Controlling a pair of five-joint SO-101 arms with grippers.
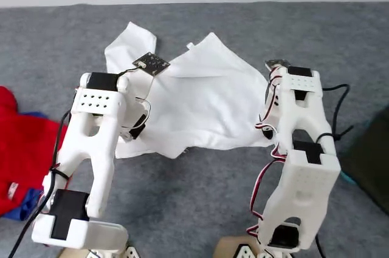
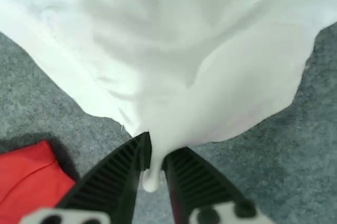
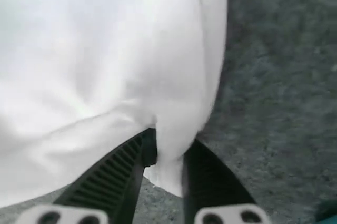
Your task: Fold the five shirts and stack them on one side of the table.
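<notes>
A white shirt [image 1: 200, 100] lies spread and rumpled on the grey table [image 1: 194, 209] between the two arms. My left gripper [image 2: 154, 162] is shut on the white shirt [image 2: 174, 60], pinching a fold of cloth at its left edge. My right gripper [image 3: 169, 155] is shut on the white shirt [image 3: 105, 60] at its right edge, cloth bunched between the black fingers [image 3: 118, 176]. In the high view the left arm [image 1: 97, 124] stands over the shirt's left side and the right arm [image 1: 298, 112] over its right side.
A pile of red cloth [image 1: 21, 149] with some blue under it lies at the table's left edge, its red corner [image 2: 26, 176] close to my left gripper. A dark object [image 1: 371, 155] sits at the right edge. Bare grey table stretches in front of the shirt.
</notes>
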